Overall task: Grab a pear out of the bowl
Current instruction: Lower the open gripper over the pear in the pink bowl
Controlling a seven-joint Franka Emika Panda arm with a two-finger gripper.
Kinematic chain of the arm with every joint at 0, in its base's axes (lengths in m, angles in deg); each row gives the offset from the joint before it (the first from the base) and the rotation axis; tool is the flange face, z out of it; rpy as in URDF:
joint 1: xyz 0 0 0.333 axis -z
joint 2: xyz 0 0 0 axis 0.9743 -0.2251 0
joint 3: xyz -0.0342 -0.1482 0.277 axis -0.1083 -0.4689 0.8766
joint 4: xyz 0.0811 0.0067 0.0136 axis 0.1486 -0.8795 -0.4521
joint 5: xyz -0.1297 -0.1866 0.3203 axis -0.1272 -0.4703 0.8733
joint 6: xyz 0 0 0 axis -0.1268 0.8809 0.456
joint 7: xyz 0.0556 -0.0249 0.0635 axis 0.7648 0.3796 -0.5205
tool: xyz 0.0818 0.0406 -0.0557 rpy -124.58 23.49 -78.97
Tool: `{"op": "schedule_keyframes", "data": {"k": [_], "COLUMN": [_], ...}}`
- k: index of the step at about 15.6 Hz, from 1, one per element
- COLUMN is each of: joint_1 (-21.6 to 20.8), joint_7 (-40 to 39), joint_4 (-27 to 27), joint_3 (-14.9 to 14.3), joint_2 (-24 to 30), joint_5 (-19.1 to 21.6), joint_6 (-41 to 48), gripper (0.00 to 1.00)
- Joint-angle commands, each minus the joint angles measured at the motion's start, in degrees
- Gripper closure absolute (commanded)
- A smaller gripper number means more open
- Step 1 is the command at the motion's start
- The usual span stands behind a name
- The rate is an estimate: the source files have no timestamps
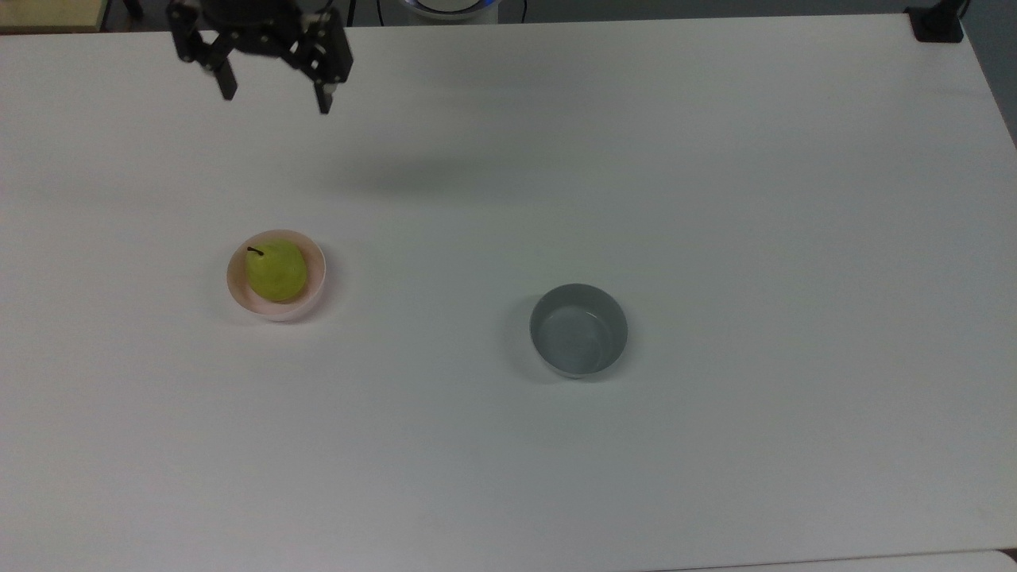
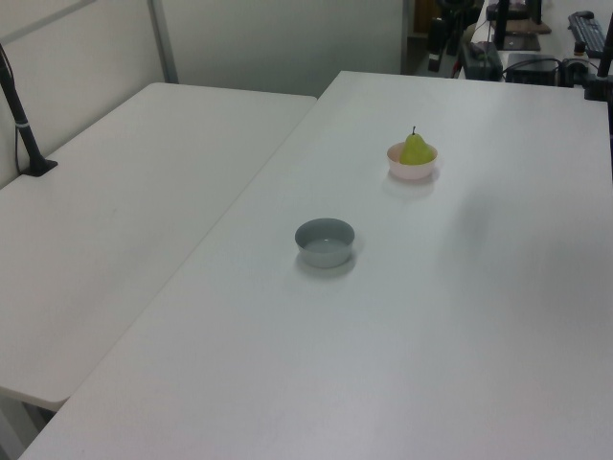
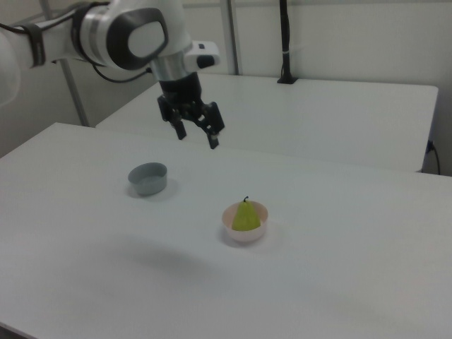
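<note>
Yellow-green pear (image 1: 276, 271) with dark stem, pale pink bowl (image 1: 316, 256), grey bowl (image 1: 578, 330), white table (image 1: 715, 199), black fingers (image 1: 228, 84)

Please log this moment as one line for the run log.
claw: open, high, clear of pear | pear: in pink bowl | grey bowl: empty

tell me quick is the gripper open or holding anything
gripper: open, holding nothing; the pear sits in the bowl.
</note>
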Motion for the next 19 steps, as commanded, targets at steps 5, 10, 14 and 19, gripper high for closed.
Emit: {"op": "schedule_keyframes", "data": {"k": [5,10,14,19], "joint_1": [1.21,1.3,1.3,0.86], "joint_7": [-6.54,-7.07,-10.21,-12.87], "joint_4": [-0.96,-0.97,-1.66,-3.16], "joint_3": [-3.61,-3.61,-3.52,-3.17], "joint_2": [-6.97,-12.59,-16.02,-19.19], "joint_5": [0.02,-0.07,-0.07,-0.24], "joint_6": [-10.78,-14.65,-18.09,-18.61], "gripper": [0.0,0.0,0.0,0.0]}}
